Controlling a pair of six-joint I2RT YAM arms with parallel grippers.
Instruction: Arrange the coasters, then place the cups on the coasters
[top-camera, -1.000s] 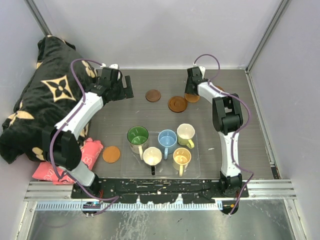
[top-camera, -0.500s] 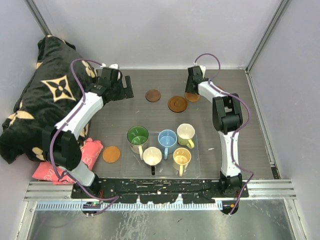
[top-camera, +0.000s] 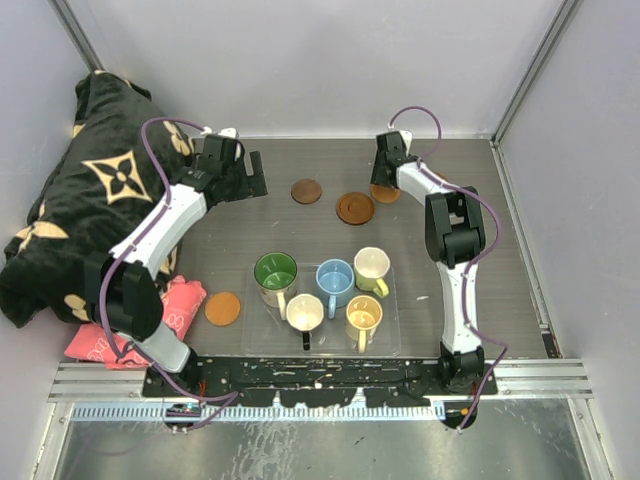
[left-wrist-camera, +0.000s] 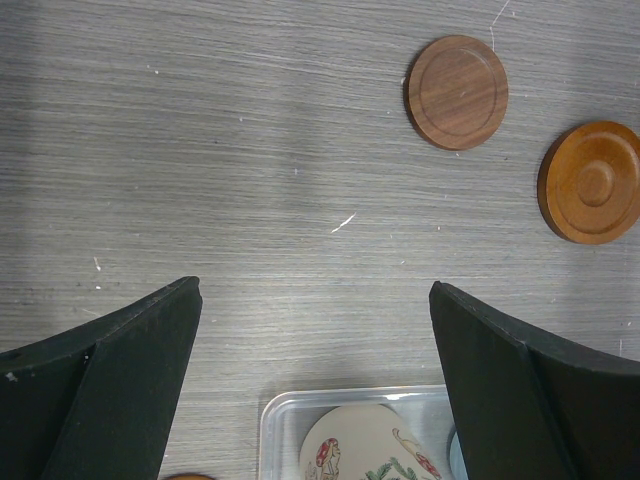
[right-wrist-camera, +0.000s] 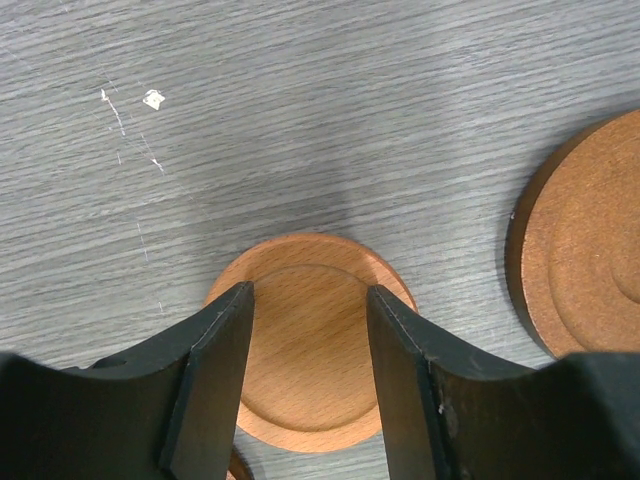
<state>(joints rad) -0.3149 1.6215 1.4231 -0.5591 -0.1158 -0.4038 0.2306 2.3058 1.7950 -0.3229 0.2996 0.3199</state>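
Observation:
Five cups stand in a clear tray (top-camera: 390, 330) at the front: green (top-camera: 275, 272), blue (top-camera: 334, 277), cream (top-camera: 371, 264), black with a white inside (top-camera: 305, 312) and yellow (top-camera: 363, 315). Coasters lie on the table: dark brown (top-camera: 306, 191), ringed brown (top-camera: 355, 208), orange (top-camera: 386, 194) and another orange one (top-camera: 223, 308) at the front left. My right gripper (right-wrist-camera: 310, 292) hovers open right over the orange coaster (right-wrist-camera: 310, 370), which lies flat and is wider than the gap between the jaws; the ringed coaster (right-wrist-camera: 585, 250) lies beside it. My left gripper (left-wrist-camera: 315, 340) is wide open and empty at the back left.
A black patterned cloth (top-camera: 90, 200) is heaped along the left wall, with a pink cloth (top-camera: 100, 335) in front of it. The left wrist view shows the tray's corner (left-wrist-camera: 275, 410) and the two brown coasters (left-wrist-camera: 457, 92) (left-wrist-camera: 592, 181) ahead. Grey walls close in the table.

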